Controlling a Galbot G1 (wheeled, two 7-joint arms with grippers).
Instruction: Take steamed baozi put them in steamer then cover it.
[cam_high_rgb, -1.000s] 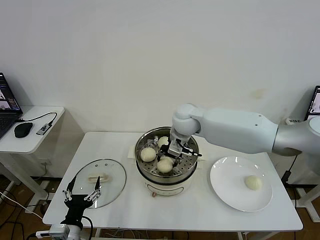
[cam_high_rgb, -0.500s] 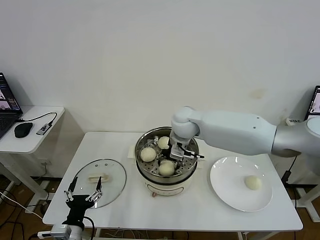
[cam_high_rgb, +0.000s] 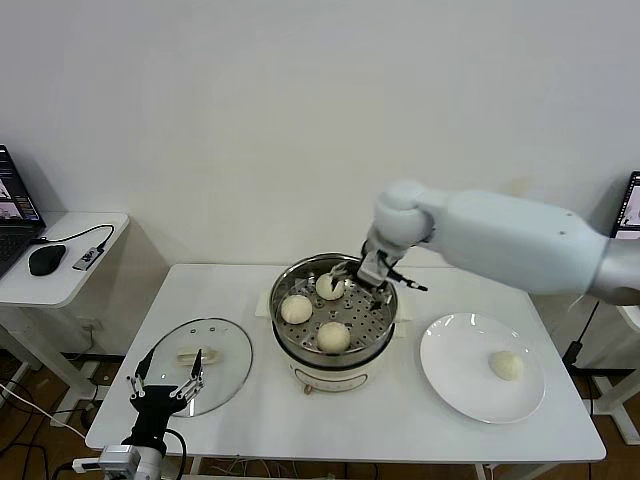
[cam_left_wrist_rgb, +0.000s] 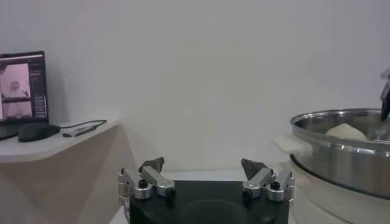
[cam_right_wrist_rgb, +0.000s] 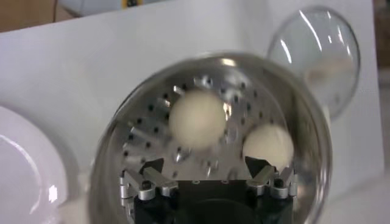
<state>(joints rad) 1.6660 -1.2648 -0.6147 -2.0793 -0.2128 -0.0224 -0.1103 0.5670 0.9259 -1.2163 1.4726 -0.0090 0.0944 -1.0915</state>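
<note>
The steel steamer (cam_high_rgb: 290, 346) stands mid-table and holds three baozi, at the left (cam_high_rgb: 296, 308), the back (cam_high_rgb: 328, 286) and the front (cam_high_rgb: 334, 336). A fourth baozi (cam_high_rgb: 508, 365) lies on the white plate (cam_high_rgb: 465, 385) to the right. My right gripper (cam_high_rgb: 370, 280) hangs open and empty over the steamer's back right rim. In its wrist view, two baozi (cam_right_wrist_rgb: 197, 117) (cam_right_wrist_rgb: 268, 145) rest on the perforated tray (cam_right_wrist_rgb: 149, 137) beyond its open fingers (cam_right_wrist_rgb: 206, 165). The glass cover (cam_high_rgb: 195, 352) lies flat on the table's left. My left gripper (cam_high_rgb: 166, 385) waits open at the cover's near edge.
A side table at the far left carries a mouse (cam_high_rgb: 47, 260) and a laptop. The left wrist view shows the steamer's wall (cam_left_wrist_rgb: 341, 155) off to one side, with the laptop (cam_left_wrist_rgb: 23, 85) across from it. The cover (cam_right_wrist_rgb: 317, 55) shows in the right wrist view.
My right gripper opened and left a baozi at the front of the tray. It then rose and drew back toward the steamer's far right rim. The left arm stayed put.
</note>
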